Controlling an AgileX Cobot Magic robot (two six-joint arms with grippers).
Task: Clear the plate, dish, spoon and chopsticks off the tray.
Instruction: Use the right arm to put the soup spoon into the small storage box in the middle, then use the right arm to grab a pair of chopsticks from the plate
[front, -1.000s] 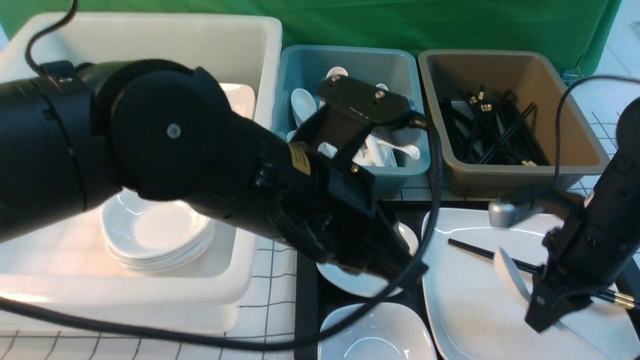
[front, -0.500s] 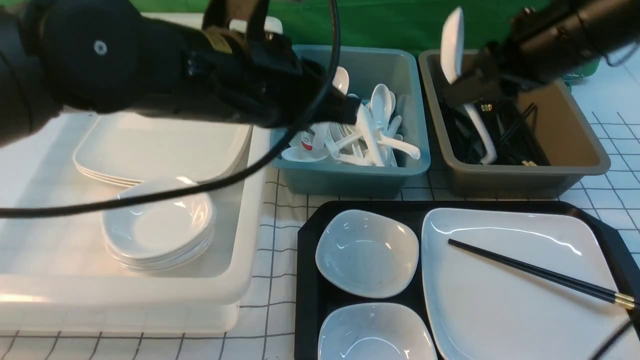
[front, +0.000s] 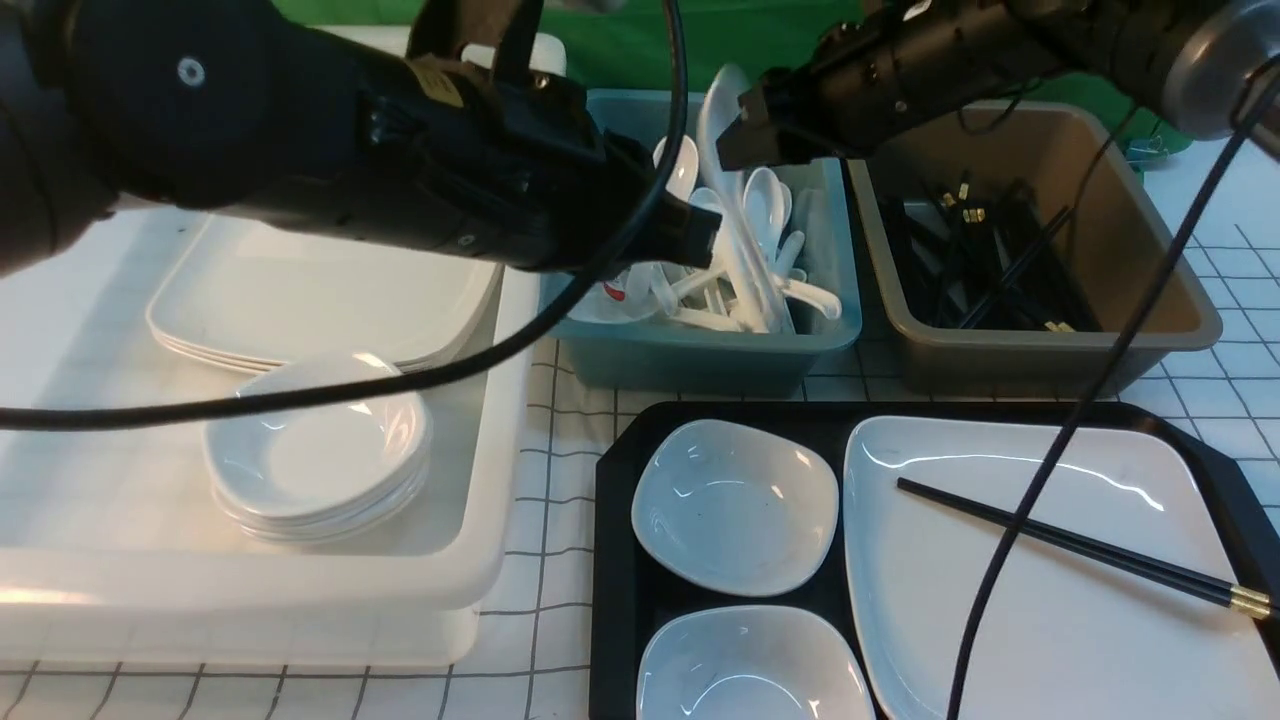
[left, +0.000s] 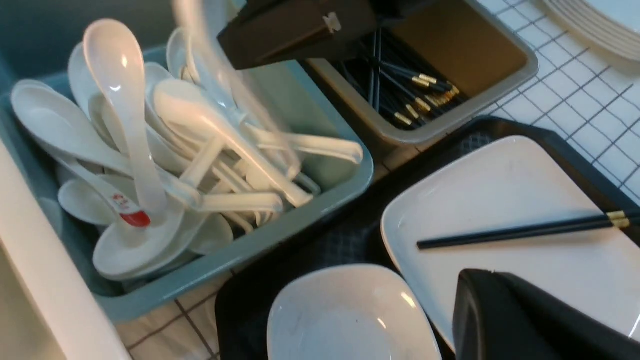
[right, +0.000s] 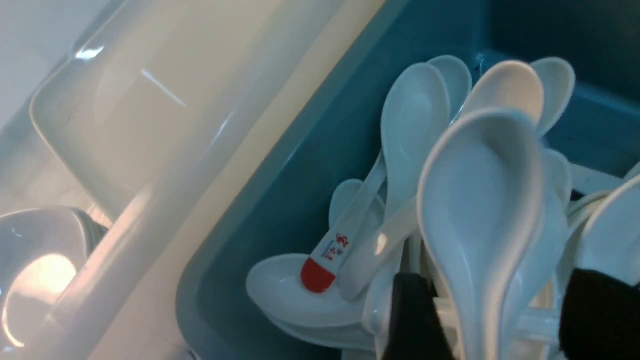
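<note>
White soup spoon (right: 482, 200) stood loose between the wide fingers (right: 415, 320) of the released right end effector (right: 505, 320) over the teal tub (front: 700, 360), the left end effector (front: 700, 238) clenched nearby.

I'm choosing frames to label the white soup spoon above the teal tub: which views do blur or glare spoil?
Left wrist view: the glossy white soup spoon is a translucent motion smear over the teal plastic tub. Front view: outline soft. Right wrist view: sharpest, though the white plastic tub blurs and glare washes the stacked white dishes.
</note>
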